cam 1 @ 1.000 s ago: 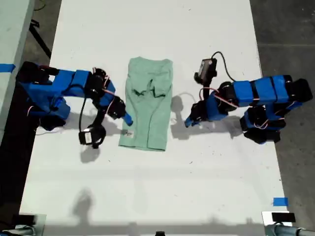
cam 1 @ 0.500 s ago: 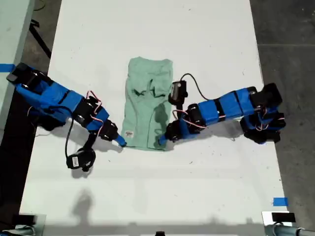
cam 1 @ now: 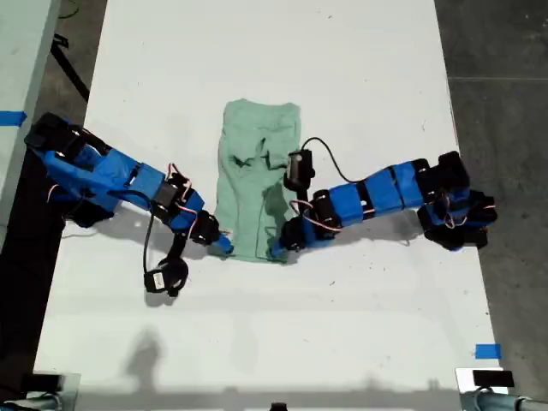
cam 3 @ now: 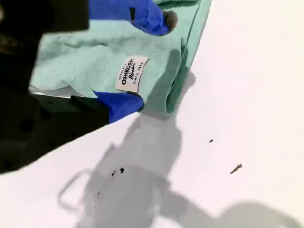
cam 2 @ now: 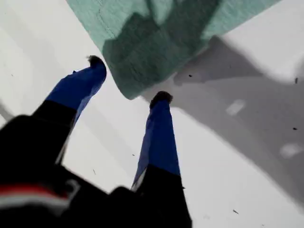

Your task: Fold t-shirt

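Note:
The pale mint-green t-shirt (cam 1: 257, 171) lies folded into a narrow strip in the middle of the white table (cam 1: 257, 325). My first gripper (cam 1: 281, 248) reaches in from the exterior view's right to the strip's near right corner. In the first wrist view it (cam 2: 128, 79) is open, with the t-shirt (cam 2: 156, 42) corner between its fingertips (cam 2: 160, 97). My second gripper (cam 1: 224, 247) comes from the exterior view's left to the near left corner. It (cam 3: 154, 61) is open astride the t-shirt (cam 3: 85, 57) hem, with the white label (cam 3: 130, 73) between its fingers (cam 3: 152, 16).
Both arm bases stand at the table's side edges in the exterior view. Blue tape marks (cam 1: 488, 351) sit near the table's lower right corner of that view, and a dark device (cam 1: 484, 378) lies just below them. Dark floor borders the table.
Both arms have swung in from beside the t-shirt and down to its near corners. Over the last half second the grippers moved in, still open, to the hem.

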Robot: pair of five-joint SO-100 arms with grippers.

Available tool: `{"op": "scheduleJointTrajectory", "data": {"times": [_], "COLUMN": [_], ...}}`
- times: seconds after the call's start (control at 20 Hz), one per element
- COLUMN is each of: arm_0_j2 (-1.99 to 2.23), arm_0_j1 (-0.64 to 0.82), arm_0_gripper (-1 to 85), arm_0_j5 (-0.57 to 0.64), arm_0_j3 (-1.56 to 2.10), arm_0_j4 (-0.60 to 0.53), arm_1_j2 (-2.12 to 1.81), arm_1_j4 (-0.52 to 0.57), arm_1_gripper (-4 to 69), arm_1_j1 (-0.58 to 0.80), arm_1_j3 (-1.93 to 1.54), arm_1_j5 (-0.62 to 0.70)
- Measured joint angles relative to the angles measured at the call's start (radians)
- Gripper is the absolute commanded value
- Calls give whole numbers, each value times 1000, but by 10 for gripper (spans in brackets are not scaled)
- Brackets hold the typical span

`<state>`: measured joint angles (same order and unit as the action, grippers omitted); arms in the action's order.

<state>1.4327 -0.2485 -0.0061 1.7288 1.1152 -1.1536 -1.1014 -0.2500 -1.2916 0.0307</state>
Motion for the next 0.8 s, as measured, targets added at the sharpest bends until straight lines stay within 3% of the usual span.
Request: {"op": "scheduleJointTrajectory", "data": {"times": [0.2,0.25,0.35,0.4,0.6,0.8], "arm_0_j2": [-133,-158,-193,-207,-215,-225], "arm_0_j1": [26,31,37,40,48,-15], "arm_0_gripper": [245,209,33,1,0,0], "arm_0_j5": [0,0,0,0,0,-8], "arm_0_j3": [-9,-11,-40,-57,-98,-221], "arm_0_j4": [-9,-9,-17,-25,-5,97], "arm_1_j2": [83,92,126,141,155,158], "arm_1_j4": [9,12,18,37,35,-46], "arm_1_gripper": [215,179,29,6,-10,-9], "arm_1_j1": [9,12,18,20,25,-2], "arm_1_j3": [15,17,63,80,120,189], "arm_1_j5": [15,15,25,20,20,14]}}
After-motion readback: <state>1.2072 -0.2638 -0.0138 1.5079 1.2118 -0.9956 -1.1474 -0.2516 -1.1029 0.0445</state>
